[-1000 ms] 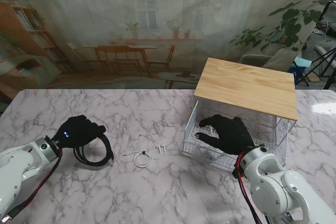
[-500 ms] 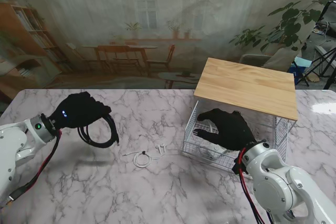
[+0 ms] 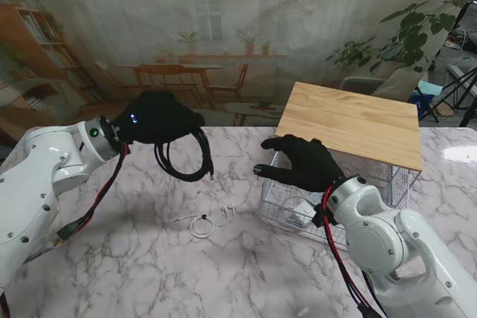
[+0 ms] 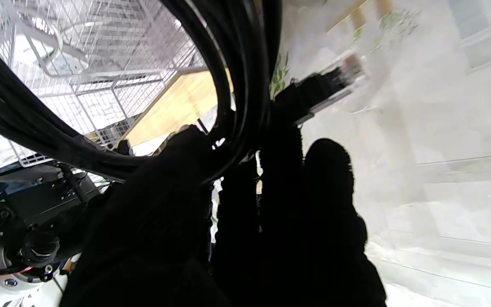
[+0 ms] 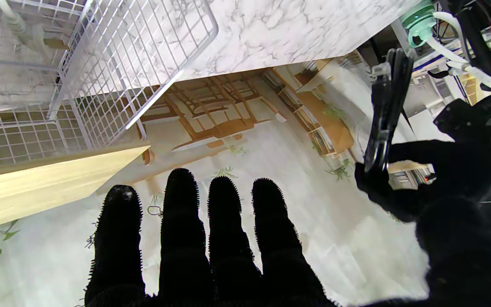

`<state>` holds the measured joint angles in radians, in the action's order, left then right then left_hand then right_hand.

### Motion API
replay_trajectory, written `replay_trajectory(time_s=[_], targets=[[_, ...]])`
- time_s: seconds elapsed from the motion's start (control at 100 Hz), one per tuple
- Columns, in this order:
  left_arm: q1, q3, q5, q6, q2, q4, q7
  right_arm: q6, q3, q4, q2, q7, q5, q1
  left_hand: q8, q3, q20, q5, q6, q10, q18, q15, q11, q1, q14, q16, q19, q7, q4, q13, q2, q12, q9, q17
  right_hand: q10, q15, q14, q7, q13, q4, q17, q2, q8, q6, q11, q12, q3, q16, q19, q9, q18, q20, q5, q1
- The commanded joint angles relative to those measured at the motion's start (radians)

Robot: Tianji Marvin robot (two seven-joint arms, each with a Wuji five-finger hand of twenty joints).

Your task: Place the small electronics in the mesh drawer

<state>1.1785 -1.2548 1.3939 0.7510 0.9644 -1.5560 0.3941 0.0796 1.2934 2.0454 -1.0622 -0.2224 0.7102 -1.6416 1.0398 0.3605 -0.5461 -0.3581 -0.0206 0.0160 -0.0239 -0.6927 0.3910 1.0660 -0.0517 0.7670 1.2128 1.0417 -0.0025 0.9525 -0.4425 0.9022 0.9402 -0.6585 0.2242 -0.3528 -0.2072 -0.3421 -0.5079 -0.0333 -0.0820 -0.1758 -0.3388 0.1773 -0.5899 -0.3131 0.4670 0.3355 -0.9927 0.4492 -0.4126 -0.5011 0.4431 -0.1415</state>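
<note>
A: Stand view first — what's changed vs a sec ago?

B: Left hand (image 3: 160,117) was low on the desk (image 3: 112,273) at left-centre of frame, clamped on the coiled black cable (image 3: 186,158). Now it's up in the upper-left-centre, cable w/ it, loop hanging clear of the marble. Fingers are wrapped tight round the coil; left wrist view confirms, cable strands (image 4: 228,85) run through the fist.

A: And the right hand (image 3: 298,163)?

B: Was hovering above the mesh drawer (image 3: 279,202), right of centre. Now it's lifted higher, over the drawer's near-left corner, fingers spread, holding nothing. Right wrist view: four fingers (image 5: 224,221) straight and apart, no object btwn them.

A: So drawer's free?

B: Looks it. Drawer is pulled out from under the wooden top (image 3: 350,121), w/ something pale already lying in it; can't tell what. I'd judge the cable is the item in transit: picked, lifted, heading right toward the drawer, right hand coming up to meet it.

A: What's left?

B: White cable (image 3: 201,225) and earbuds (image 3: 229,209) sit on the desk at centre frame, just left of the drawer, untouched. So roughly mid-task, imo.

A: Risk?

B: Dangling loop could snag the drawer rim or brush the small bits.
</note>
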Motion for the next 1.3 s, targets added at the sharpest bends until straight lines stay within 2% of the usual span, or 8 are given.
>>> replay_trajectory(time_s=[0.0, 0.57, 0.8, 0.89, 1.02, 1.12, 1.18, 1.29], targets=[[-0.028, 0.024, -0.01, -0.012, 0.032, -0.026, -0.023, 0.008, -0.015, -0.02, -0.003, -0.009, 0.008, 0.026, 0.03, 0.136, -0.026, -0.049, -0.081, -0.006, 0.11, -0.058, -0.013, 0.096, 0.014, 0.023, 0.008, 0.016, 0.039, 0.035, 0.04, 0.019, 0.025, 0.013, 0.012, 0.096, -0.007, 0.038, 0.053, -0.038, 0.02, -0.04, 0.022, 0.04, 0.021, 0.008, 0.05, -0.017, 0.018, -0.066, 0.004, 0.004, -0.037, 0.071], [-0.14, 0.204, -0.139, -0.081, 0.073, -0.004, -0.126, 0.142, -0.186, -0.122, -0.025, 0.028, -0.111, 0.204, 0.04, 0.141, -0.028, -0.049, -0.077, -0.004, 0.109, -0.062, -0.011, 0.094, 0.015, 0.023, 0.01, 0.013, 0.046, 0.033, 0.04, 0.017, 0.02, 0.013, -0.015, 0.137, 0.012, -0.106, 0.14, -0.053, 0.099, -0.131, -0.186, 0.043, -0.038, -0.028, 0.132, -0.031, 0.088, -0.257, -0.014, 0.013, 0.008, 0.107], [-0.156, 0.236, -0.151, -0.088, 0.075, 0.013, -0.139, 0.157, -0.251, -0.157, -0.039, 0.076, -0.119, 0.252, 0.045, 0.142, -0.028, -0.046, -0.076, -0.001, 0.11, -0.062, -0.01, 0.095, 0.016, 0.021, 0.009, 0.011, 0.047, 0.031, 0.043, 0.016, 0.016, 0.014, -0.039, 0.054, 0.025, -0.602, 0.115, 0.008, 0.106, -0.034, -0.491, -0.092, -0.159, -0.138, -0.06, 0.009, 0.11, -0.206, -0.016, 0.025, 0.045, -0.403], [-0.157, 0.241, -0.155, -0.095, 0.076, 0.017, -0.142, 0.156, -0.26, -0.16, -0.041, 0.085, -0.107, 0.259, 0.049, 0.137, -0.027, -0.033, -0.068, 0.002, 0.105, -0.058, -0.01, 0.1, 0.016, 0.019, 0.006, 0.01, 0.043, 0.023, 0.052, 0.017, 0.006, 0.021, -0.054, -0.009, 0.029, -0.906, 0.093, -0.087, 0.111, -0.112, -0.381, -0.184, -0.216, -0.2, 0.28, 0.037, 0.132, -0.161, -0.011, 0.045, 0.026, -0.487], [-0.152, 0.242, -0.157, -0.102, 0.076, 0.017, -0.148, 0.163, -0.259, -0.15, -0.042, 0.092, -0.092, 0.255, 0.041, 0.099, -0.025, 0.013, -0.053, 0.019, 0.107, -0.049, -0.019, 0.11, 0.019, 0.016, 0.0, -0.005, 0.019, 0.003, 0.089, 0.013, -0.025, 0.036, -0.066, -0.11, 0.027, -0.986, 0.055, -0.129, 0.102, -0.115, -0.393, -0.181, -0.289, -0.269, 0.353, 0.085, 0.133, -0.071, -0.007, 0.049, 0.113, -0.564], [-0.142, 0.235, -0.162, -0.11, 0.075, 0.008, -0.17, 0.162, -0.253, -0.144, -0.044, 0.106, -0.082, 0.248, -0.127, -0.064, -0.017, 0.127, 0.008, 0.06, 0.09, -0.003, -0.058, 0.096, -0.012, 0.012, -0.04, -0.133, 0.006, -0.052, 0.173, 0.0, -0.121, 0.084, -0.079, -0.239, 0.028, -0.992, -0.028, -0.133, 0.04, -0.176, -0.394, -0.146, -0.388, -0.382, 0.452, 0.143, 0.093, 0.094, 0.001, 0.035, 0.214, -0.561], [-0.133, 0.226, -0.162, -0.117, 0.073, 0.0, -0.188, 0.166, -0.248, -0.137, -0.044, 0.106, -0.083, 0.243, -0.274, -0.151, -0.021, 0.165, 0.067, 0.106, 0.074, 0.029, 0.132, -0.016, -0.033, 0.015, -0.074, -0.323, 0.027, -0.097, 0.274, -0.279, -0.344, 0.124, -0.061, -0.317, 0.029, -0.988, -0.078, -0.132, 0.002, -0.202, -0.403, -0.111, -0.424, -0.418, 0.488, 0.174, 0.042, 0.162, 0.007, 0.018, 0.258, -0.56], [-0.109, 0.194, -0.17, -0.131, 0.069, -0.021, -0.252, 0.167, -0.232, -0.124, -0.044, 0.114, -0.08, 0.229, -0.529, -0.343, 0.029, 0.22, 0.145, 0.185, 0.01, 0.178, 0.026, -0.185, -0.12, -0.061, -0.23, -0.671, 0.033, -0.307, 0.374, -0.465, -0.575, 0.3, -0.046, -0.413, 0.03, -0.98, -0.136, -0.132, -0.075, -0.231, -0.425, -0.086, -0.466, -0.422, 0.533, 0.208, -0.062, 0.227, 0.031, -0.01, 0.298, -0.548]])
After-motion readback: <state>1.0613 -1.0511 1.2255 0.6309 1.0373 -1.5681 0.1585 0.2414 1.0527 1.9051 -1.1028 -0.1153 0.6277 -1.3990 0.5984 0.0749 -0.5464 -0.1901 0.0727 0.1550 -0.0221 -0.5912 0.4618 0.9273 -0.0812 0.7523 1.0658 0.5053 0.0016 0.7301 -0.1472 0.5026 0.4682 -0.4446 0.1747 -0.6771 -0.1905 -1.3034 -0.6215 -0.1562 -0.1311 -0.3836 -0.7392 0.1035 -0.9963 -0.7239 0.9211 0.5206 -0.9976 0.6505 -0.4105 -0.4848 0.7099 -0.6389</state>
